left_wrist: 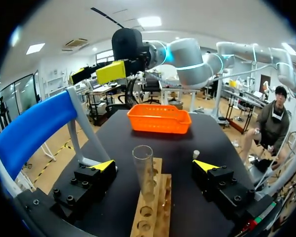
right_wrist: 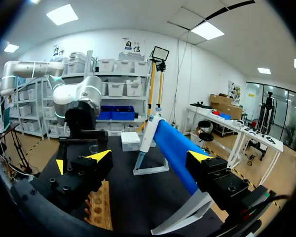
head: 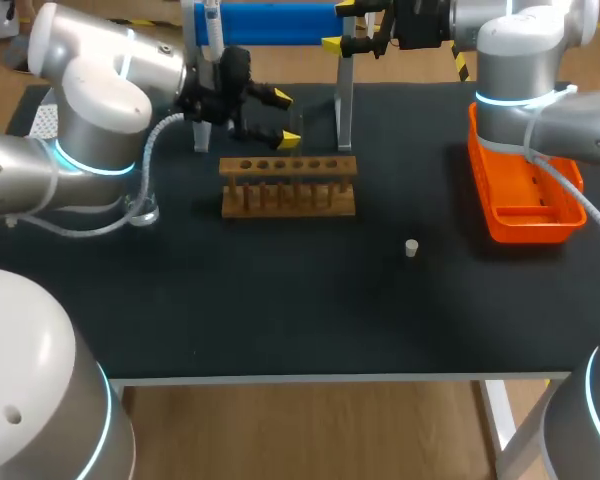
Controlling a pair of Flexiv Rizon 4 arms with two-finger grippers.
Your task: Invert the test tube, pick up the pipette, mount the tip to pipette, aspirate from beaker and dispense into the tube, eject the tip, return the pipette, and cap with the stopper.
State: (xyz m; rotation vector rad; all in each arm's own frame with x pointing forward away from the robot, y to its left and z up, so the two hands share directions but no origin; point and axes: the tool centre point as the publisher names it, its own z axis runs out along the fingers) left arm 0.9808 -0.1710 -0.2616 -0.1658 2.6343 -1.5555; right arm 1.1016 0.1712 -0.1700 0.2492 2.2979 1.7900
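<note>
test tube (left_wrist: pixel 143 165) stands mouth-up in the wooden rack (head: pixel 288 186), between the fingers of the released left end effector (head: pixel 285 118), apparently lined up for grasping. right end effector (right_wrist: pixel 149 157), also unclenched, faces the hanging pipette (right_wrist: pixel 147 143), likely to fetch it later.

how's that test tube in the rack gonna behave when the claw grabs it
The test tube looks like clear, thin glass, so probably fragile and slippery under a squeeze. It is tall and narrow, standing in one hole of the wooden rack; likely light, and apt to roll if laid down.
</note>
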